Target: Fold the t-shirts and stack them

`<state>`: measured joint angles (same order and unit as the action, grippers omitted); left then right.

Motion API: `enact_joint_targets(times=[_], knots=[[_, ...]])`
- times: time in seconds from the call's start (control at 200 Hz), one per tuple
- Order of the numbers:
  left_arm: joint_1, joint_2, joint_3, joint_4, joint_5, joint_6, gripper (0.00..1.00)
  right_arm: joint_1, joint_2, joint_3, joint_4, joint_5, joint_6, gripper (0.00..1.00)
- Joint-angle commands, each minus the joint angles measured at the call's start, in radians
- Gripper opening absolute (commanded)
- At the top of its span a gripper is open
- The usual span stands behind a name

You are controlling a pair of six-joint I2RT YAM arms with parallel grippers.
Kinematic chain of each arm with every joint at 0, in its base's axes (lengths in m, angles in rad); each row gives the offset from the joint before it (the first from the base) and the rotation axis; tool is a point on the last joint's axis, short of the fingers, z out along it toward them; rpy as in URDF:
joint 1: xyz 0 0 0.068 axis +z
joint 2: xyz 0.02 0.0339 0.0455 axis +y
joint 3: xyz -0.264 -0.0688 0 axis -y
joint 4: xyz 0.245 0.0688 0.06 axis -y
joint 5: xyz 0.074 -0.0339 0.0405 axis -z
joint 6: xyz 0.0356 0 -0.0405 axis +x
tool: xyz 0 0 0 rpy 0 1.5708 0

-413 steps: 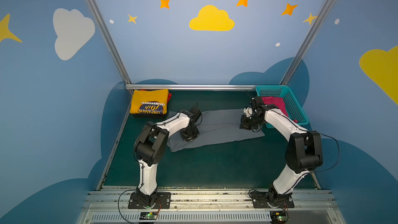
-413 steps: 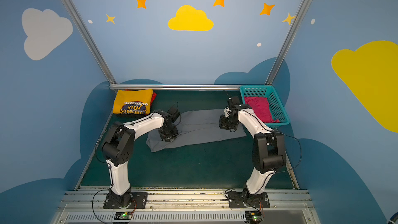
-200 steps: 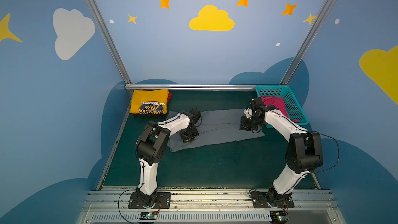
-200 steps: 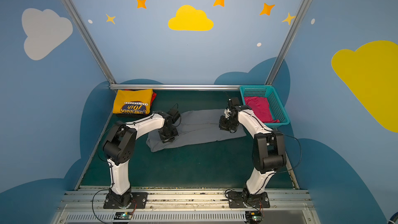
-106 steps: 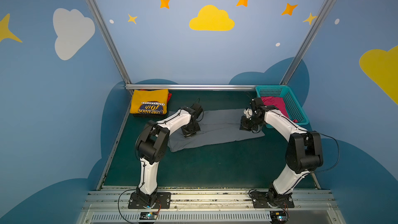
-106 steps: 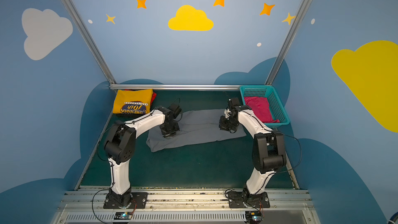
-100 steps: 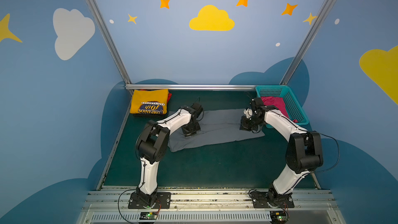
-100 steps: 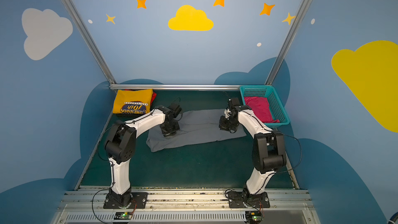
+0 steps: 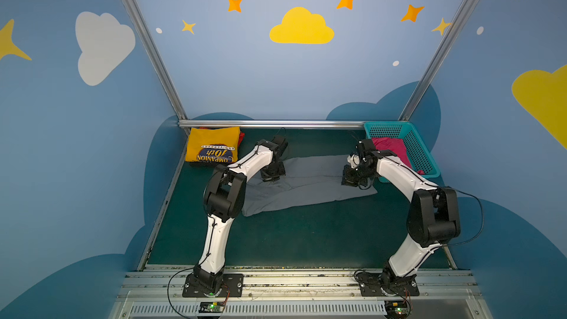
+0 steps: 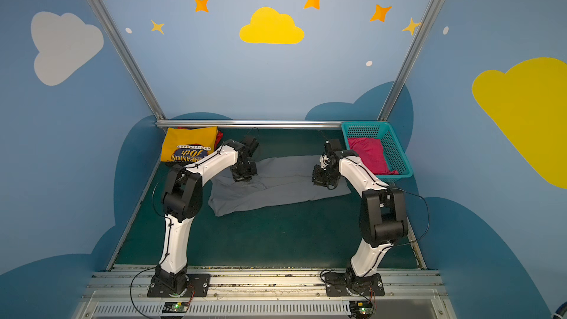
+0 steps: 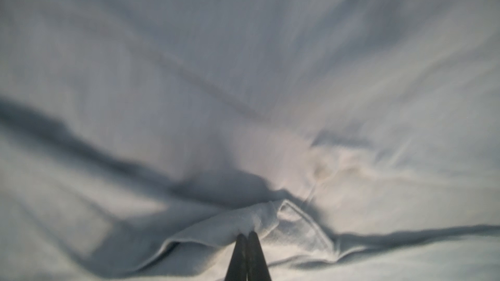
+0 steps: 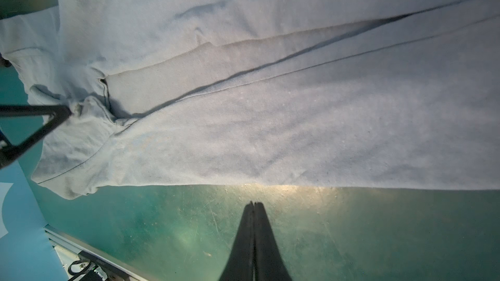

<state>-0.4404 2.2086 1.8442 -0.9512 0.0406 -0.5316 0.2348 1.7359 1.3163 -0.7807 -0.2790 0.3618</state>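
Observation:
A slate-grey t-shirt [image 9: 310, 184] [image 10: 277, 185] lies spread across the green mat. My left gripper [image 9: 271, 178] [image 10: 243, 177] is over its left part, and the left wrist view shows it [image 11: 246, 232] shut on a raised fold of the grey cloth [image 11: 243, 220]. At the shirt's right end my right gripper [image 9: 351, 181] [image 10: 321, 182] is shut on nothing [image 12: 253, 203], its tips over bare mat just off the shirt's edge [image 12: 270, 182]. The folded yellow t-shirt [image 9: 213, 148] [image 10: 188, 145] lies at the back left. A magenta t-shirt [image 9: 391, 150] [image 10: 368, 154] sits in the basket.
The teal perforated basket [image 9: 418, 151] [image 10: 395, 151] stands at the back right, close to my right arm. A red cloth edge [image 9: 241, 139] shows from under the yellow t-shirt. A metal rail [image 9: 276, 123] runs along the back of the mat [image 9: 306, 234].
My left gripper has moved toward the back of the mat, drawing the pinched grey fold with it. The right arm has not moved.

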Motion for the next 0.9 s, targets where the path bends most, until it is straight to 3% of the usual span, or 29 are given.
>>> enact_joint_targets(times=[0.0, 0.441, 0.691, 0.806, 0.856, 0.896], knots=[[0.002, 0.036, 0.066, -0.038, 0.021, 0.108, 0.05, 0.003, 0.003, 0.021, -0.018, -0.002, 0.002, 0.06], [0.008, 0.115, 0.159, -0.034, 0.06, 0.267, 0.05, 0.004, 0.023, 0.038, -0.034, 0.0, 0.002, 0.05], [0.02, 0.153, 0.203, -0.028, 0.058, 0.273, 0.06, 0.005, 0.028, 0.044, -0.043, 0.005, 0.001, 0.06], [0.023, 0.141, 0.207, 0.004, 0.07, 0.246, 0.29, 0.005, 0.036, 0.06, -0.054, 0.009, -0.003, 0.08], [0.025, 0.134, 0.218, 0.023, 0.077, 0.23, 0.45, 0.005, 0.048, 0.08, -0.065, 0.006, -0.005, 0.1], [0.025, 0.127, 0.23, 0.038, 0.075, 0.217, 0.49, 0.005, 0.057, 0.098, -0.076, 0.003, -0.01, 0.1]])
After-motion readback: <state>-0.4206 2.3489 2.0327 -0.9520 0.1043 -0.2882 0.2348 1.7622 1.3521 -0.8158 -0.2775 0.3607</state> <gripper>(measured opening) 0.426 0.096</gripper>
